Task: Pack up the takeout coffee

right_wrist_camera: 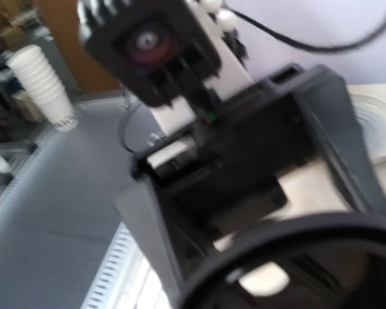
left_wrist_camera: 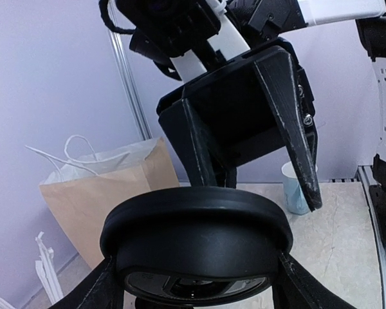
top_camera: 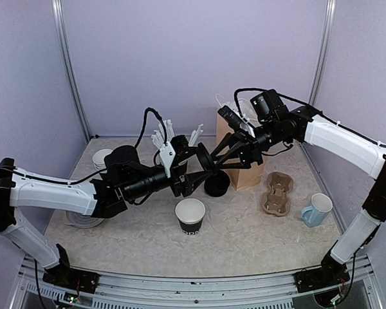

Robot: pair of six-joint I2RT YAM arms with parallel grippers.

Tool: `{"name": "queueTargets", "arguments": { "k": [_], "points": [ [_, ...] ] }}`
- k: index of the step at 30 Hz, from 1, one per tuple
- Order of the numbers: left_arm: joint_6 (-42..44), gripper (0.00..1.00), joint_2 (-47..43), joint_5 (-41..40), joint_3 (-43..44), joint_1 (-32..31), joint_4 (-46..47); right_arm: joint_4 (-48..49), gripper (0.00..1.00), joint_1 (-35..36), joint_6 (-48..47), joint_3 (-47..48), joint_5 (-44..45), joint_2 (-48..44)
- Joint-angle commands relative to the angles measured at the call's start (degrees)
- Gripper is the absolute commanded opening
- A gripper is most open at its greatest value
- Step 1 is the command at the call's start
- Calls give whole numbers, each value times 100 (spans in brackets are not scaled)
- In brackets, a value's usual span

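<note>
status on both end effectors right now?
Left end effector: closed on the black lid.
Right end effector: open, holding nothing.

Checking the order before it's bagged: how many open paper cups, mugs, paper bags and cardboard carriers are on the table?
open paper cup: 1
pale blue mug: 1
brown paper bag: 1
cardboard carrier: 1
Total: 4
</note>
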Motion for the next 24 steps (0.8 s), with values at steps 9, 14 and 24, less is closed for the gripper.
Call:
{"name": "queueTargets", "arguments": {
  "k": [9, 14, 24],
  "points": [
    [-1361, 72, -36, -717, 3558, -173, -7599, 968, 46, -1051, 145, -2178, 2247, -1055],
    [-1890, 72, 336, -1091, 4245, -253, -9324, 1503, 45, -1048, 370, -3050, 2298, -1083],
    [-2546, 72, 1019, -1008, 4659, -299, -10757, 1671, 46, -962, 487, -3160, 2133, -1018]
  ]
}}
